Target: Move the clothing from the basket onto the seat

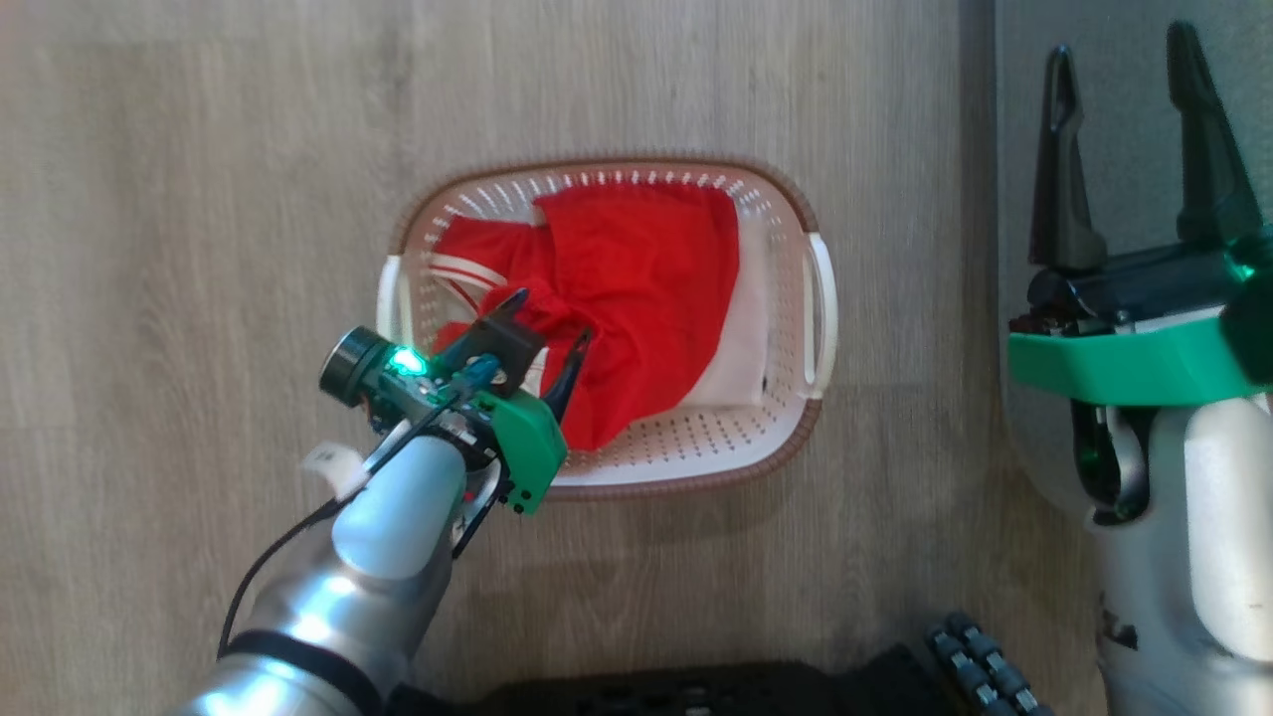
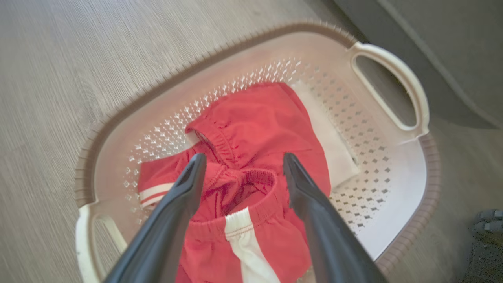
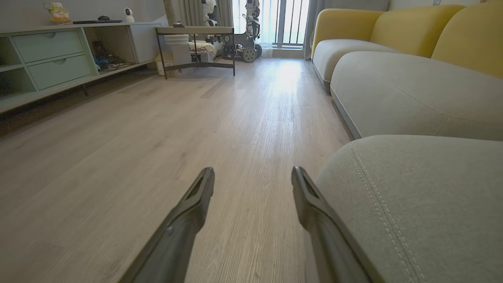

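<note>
Now, your left pincer (image 1: 552, 318) hangs open-fingered over the bright red, white-striped shiny clothing (image 1: 636, 268), heaped in the cream perforated plastic basket (image 1: 696, 452) on the wooden floor (image 1: 199, 199). It looks light, limp and slippery, so pinch the bunched elastic waistband (image 2: 220, 143). Folds hide where one garment ends. Rightward, your right pincer (image 1: 1122, 45) gapes empty beside the grey upholstered seat (image 3: 424, 212).

clothing (image 2: 255, 129) – bright red, wht stripes | basket (image 1: 696, 452) – cream, brown rim | seat (image 3: 424, 204) – grey | floor (image 1: 199, 199) – pale wood grain

Pale wood floor (image 1: 199, 199), green drawer cabinet (image 3: 51, 55), dark-framed table (image 3: 194, 30), yellow backrests (image 3: 408, 23)
</note>
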Motion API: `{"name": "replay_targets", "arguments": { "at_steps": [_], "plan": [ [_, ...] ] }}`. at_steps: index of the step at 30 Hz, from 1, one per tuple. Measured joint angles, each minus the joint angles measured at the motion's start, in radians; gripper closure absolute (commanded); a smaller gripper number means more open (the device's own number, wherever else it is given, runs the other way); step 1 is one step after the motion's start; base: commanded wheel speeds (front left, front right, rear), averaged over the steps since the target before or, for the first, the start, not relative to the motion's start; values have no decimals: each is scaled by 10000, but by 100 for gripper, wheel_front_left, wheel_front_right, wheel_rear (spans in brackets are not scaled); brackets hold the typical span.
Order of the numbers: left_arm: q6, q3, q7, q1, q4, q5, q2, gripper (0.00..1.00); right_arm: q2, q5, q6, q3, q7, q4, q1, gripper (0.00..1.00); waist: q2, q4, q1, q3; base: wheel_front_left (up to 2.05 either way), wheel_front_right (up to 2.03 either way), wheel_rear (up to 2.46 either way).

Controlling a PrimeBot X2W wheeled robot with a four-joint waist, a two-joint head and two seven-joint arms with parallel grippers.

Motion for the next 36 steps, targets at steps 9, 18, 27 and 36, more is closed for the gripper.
{"name": "replay_targets", "arguments": {
  "at_steps": [9, 18, 27, 36],
  "plan": [
    [-203, -1666, 692, -938, 1388, -410, 6, 0, -38, 188, 2, 343, 0, -119, -346, 0, 0, -474, -1, 1025, 0, 0, 0],
    [123, -2142, 1020, -1612, 2349, -671, 8, 0, -48, 470, 0, 558, 0, -150, -570, 0, 0, -933, -1, 1449, 0, 0, 0],
    [196, -2738, 1877, -1920, 2907, -671, 13, 57, -50, 734, 0, 738, 0, -86, -571, 0, 0, -1193, -2, 1453, 0, 0, 0],
    [190, -2736, 1177, -1830, 2573, -1496, 15, 100, -52, 809, 0, 731, 0, 174, -568, 0, 0, -1192, -2, 901, 0, 0, 0]
  ]
}}
